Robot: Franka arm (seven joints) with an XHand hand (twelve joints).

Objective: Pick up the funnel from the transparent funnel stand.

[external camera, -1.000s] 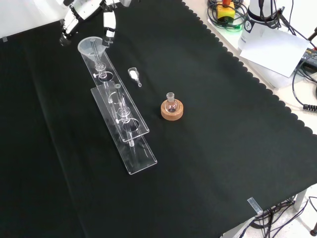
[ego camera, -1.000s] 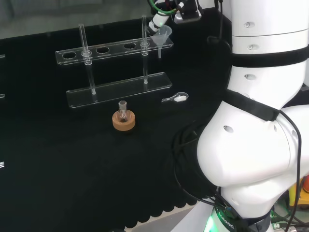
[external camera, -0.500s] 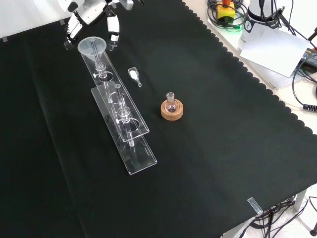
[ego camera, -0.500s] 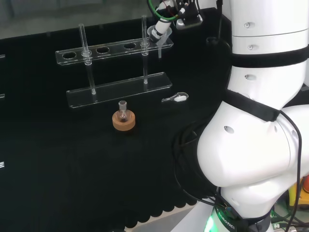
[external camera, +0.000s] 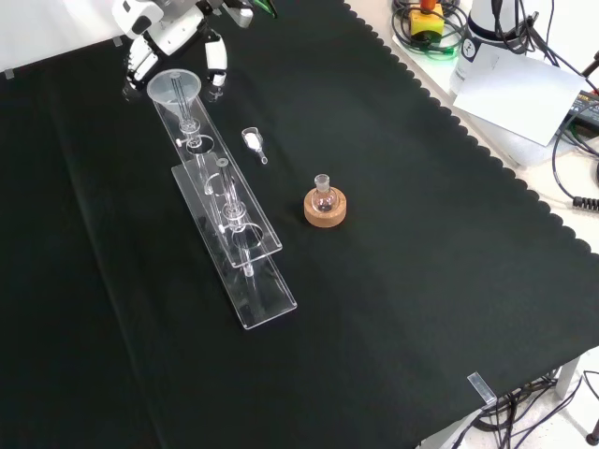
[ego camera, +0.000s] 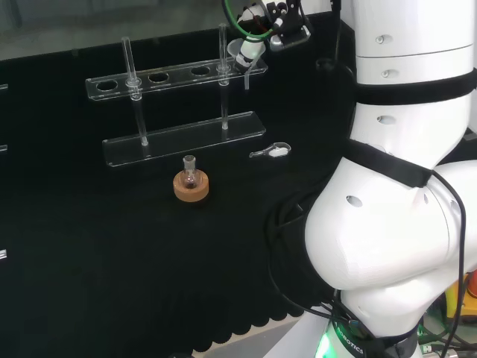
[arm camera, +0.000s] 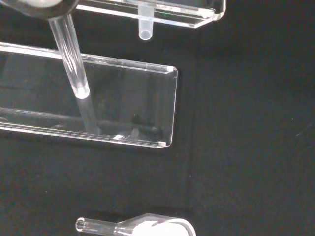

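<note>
Funnel point(external camera: 175, 87) sits in the clear stand point(external camera: 229, 220), between the hand's point(external camera: 173, 37) relaxed, uncurled fingers.

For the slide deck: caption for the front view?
Hand closing in around the funnel seated in the transparent stand.

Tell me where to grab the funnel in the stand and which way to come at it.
Take the funnel by its wide cone, just under the rim, probably from above with fingers on opposite sides. It sits upright in the end hole of the clear funnel stand, its stem hanging through the upper shelf, so only the cone is free and it should lift straight up. The hand already hovers beside that end.
</note>
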